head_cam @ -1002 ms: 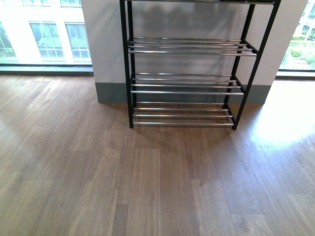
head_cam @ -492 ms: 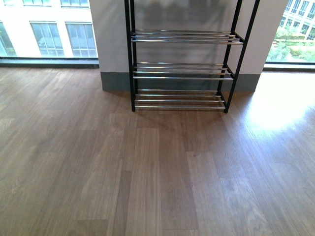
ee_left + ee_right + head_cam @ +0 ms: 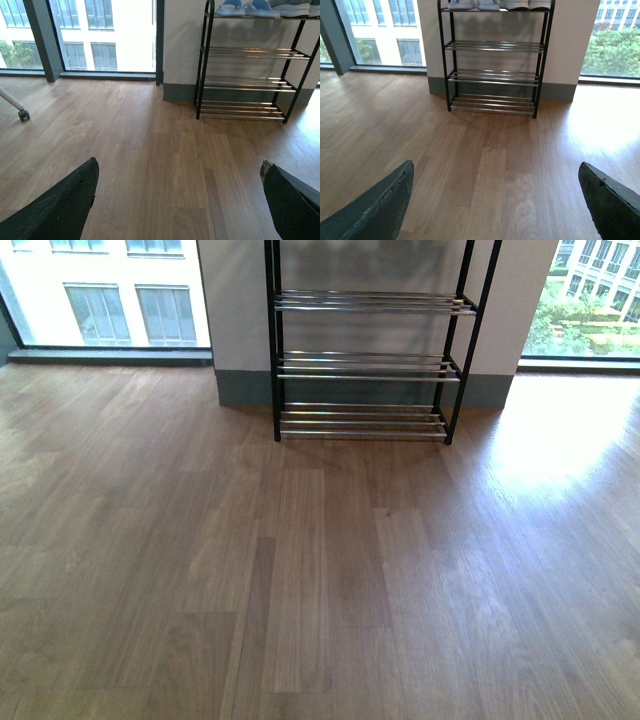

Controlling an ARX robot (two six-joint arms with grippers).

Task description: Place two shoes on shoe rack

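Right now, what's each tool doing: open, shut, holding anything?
Left tool: open, fingers spread wide, holding nothing.
Right tool: open, fingers spread wide, holding nothing.

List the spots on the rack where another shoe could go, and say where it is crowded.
Free: the three lower tiers of the rack show bare bars. Crowded: the top tier, where the slides and sneakers sit side by side, filling most of its width.
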